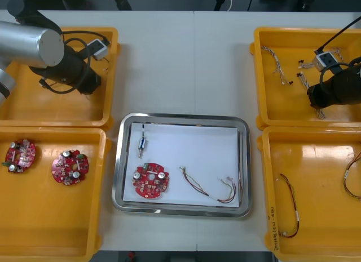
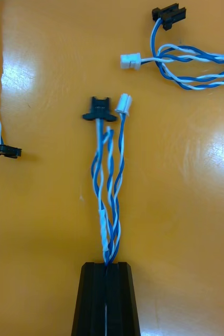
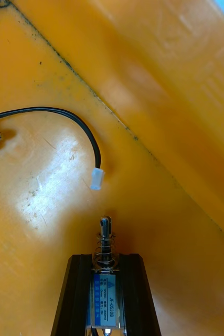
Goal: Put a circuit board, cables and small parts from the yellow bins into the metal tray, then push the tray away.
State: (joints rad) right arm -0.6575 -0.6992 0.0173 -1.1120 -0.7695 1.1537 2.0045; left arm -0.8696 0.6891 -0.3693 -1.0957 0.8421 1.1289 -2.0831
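My left gripper [image 1: 92, 85] is down in the far left yellow bin [image 1: 107, 112], and its fingers [image 3: 75, 294] are shut on a small metal part [image 3: 105, 273] with a spring and a blue label. My right gripper [image 1: 317, 104] is in the far right yellow bin [image 1: 262, 93], shut on a twisted blue and white cable [image 2: 109, 173] that reaches out ahead of the fingertips. Between the bins, the metal tray [image 1: 120, 160], white inside, holds a red circuit board [image 1: 150, 181], a red and yellow cable [image 1: 208, 189] and a small metal part [image 1: 142, 142].
A black cable [image 3: 64, 113] with a white plug lies just ahead of my left fingers, near the bin wall. More blue and white cables [image 2: 195, 65] lie around my right gripper. The near left bin holds two circuit boards [image 1: 70, 167]; the near right bin holds cables [image 1: 290, 208].
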